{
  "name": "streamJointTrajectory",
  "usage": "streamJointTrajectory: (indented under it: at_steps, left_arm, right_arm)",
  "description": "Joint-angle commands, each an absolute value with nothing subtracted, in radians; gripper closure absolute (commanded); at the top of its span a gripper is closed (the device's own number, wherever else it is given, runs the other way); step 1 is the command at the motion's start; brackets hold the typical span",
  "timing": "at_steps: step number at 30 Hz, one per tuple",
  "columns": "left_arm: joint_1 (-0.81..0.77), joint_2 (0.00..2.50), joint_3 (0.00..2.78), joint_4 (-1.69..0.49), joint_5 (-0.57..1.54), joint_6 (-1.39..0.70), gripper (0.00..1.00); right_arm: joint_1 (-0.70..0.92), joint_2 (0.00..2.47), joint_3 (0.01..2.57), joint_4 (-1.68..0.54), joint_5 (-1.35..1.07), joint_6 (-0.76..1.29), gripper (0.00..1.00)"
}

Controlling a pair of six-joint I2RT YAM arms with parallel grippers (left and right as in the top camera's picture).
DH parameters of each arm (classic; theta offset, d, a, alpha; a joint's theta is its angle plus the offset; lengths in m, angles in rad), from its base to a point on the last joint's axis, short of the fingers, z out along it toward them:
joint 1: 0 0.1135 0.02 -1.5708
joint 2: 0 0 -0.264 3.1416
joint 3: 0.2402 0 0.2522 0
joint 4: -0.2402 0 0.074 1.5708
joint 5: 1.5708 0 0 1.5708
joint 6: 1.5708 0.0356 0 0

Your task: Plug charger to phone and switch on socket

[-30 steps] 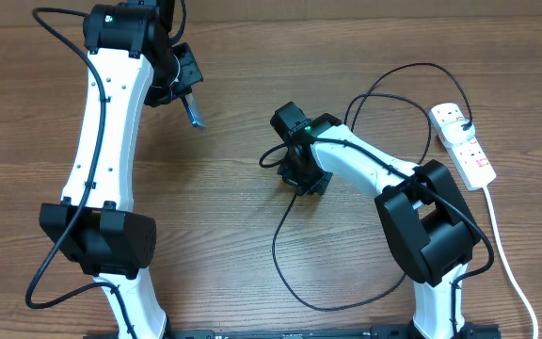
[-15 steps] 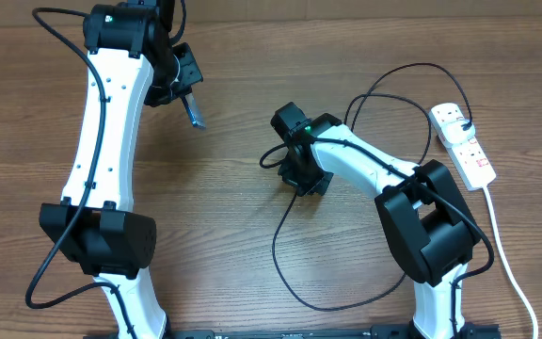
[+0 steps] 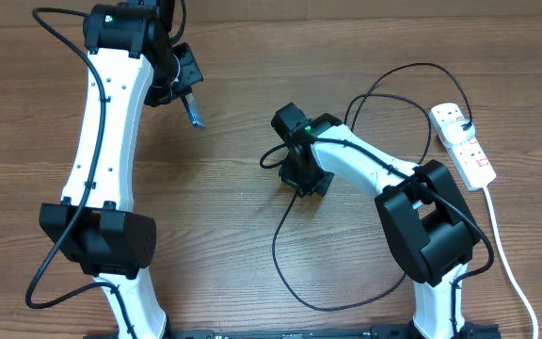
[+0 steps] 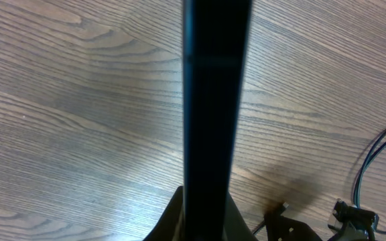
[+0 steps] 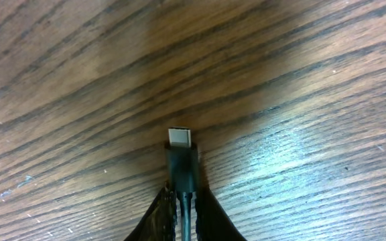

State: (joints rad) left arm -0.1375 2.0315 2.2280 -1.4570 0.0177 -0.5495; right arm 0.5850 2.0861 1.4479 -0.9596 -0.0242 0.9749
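The left gripper [image 3: 184, 94] is clamping the phone [image 3: 196, 115] edge-on at about ten o'clock on the table [image 3: 243, 282], apparently raised off the wood. In the left wrist view only its thin dark side is showing, so its port cannot be made out. The right gripper [image 3: 301, 177], near the table's centre, is closing on the charger [image 3: 285, 235] just behind its connector tip [image 5: 181, 138], which is poking out past the fingers close to the wood. Whether it is touching cannot be told. The cable is looping down toward six o'clock and back up to the socket [image 3: 466, 149] at three o'clock, where the black plug [image 3: 466, 125] is sitting at the far end.

The main risk is misalignment. The two pieces are well apart, and with the port hidden the tip could be meeting the phone's edge off-centre or at an angle and scraping or jamming. The tip is not yet being held, and a push later could be rocking it in the pinch. The phone, gripped by its thin sides, could be sliding or twisting under that push. The slack cable is lying around the right arm and could snag, tugging the plug or dragging the socket. The switches are too small to read, so the wrong one could get pressed.
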Motion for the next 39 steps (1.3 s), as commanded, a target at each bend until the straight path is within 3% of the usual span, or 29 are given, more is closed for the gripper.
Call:
streamJointTrajectory:
  at_steps: [1, 15, 26, 39]
  left_arm:
    - [-0.139, 2.029, 2.234, -1.449, 0.02, -0.565, 0.96]
    - [-0.139, 2.029, 2.234, -1.439, 0.058, -0.558, 0.96]
    - [-0.139, 2.029, 2.234, -1.352, 0.362, -0.395, 0.96]
    - [-0.138, 2.029, 2.234, -1.213, 0.671, -0.322, 0.96]
  right_arm:
    - [0.588, 2.121, 1.425, -0.966, -0.032, 0.976, 0.9]
    - [0.588, 2.121, 1.445, -0.965, -0.047, 0.942, 0.96]
    - [0.581, 2.081, 1.554, -1.032, -0.046, 0.824, 0.96]
    - [0.59, 1.802, 1.555, -1.055, -0.111, 0.625, 0.96]
